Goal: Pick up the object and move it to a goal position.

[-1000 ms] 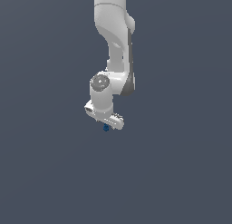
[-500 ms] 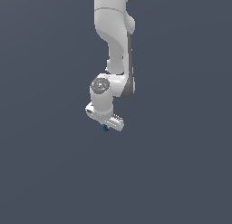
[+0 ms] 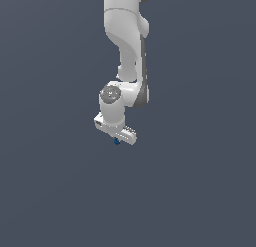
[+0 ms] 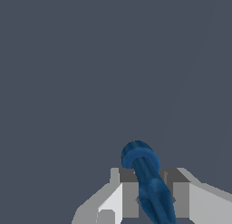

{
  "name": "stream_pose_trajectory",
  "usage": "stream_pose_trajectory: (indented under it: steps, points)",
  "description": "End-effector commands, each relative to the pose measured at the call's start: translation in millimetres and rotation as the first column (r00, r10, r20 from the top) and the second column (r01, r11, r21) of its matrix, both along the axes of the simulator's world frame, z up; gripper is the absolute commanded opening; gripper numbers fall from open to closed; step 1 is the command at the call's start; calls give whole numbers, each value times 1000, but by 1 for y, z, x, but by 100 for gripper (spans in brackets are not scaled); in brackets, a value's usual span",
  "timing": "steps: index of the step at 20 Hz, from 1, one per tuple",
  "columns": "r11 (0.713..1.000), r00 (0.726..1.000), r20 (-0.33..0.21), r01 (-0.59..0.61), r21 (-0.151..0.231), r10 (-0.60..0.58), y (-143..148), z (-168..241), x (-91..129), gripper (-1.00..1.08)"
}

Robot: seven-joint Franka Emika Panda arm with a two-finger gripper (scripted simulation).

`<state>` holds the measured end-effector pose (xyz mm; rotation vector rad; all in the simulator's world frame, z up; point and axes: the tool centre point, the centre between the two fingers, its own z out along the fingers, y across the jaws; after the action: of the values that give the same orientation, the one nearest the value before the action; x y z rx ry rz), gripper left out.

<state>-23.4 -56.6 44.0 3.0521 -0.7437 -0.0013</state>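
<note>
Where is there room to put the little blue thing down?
Plain grey shows all around the arm, on the exterior view's left and right and below the pincer. The only crowded spot is between the fingers, filled by the blue object.

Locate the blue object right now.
The blue object sits clamped between the fingers of the gripper; in the exterior view it is a small blue speck poking out under the white arm, near frame centre.
</note>
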Motion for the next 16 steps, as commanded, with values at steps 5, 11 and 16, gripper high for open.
stream_pose_trajectory:
  steps: [5, 11, 16]
  points:
    - [1000, 1000, 1, 0, 0, 0, 1, 15, 12, -100]
    - [1000, 1000, 1, 0, -1, 0, 4, 42, 36, -100]
    - [1000, 1000, 1, 0, -1, 0, 6, 72, 61, -100]
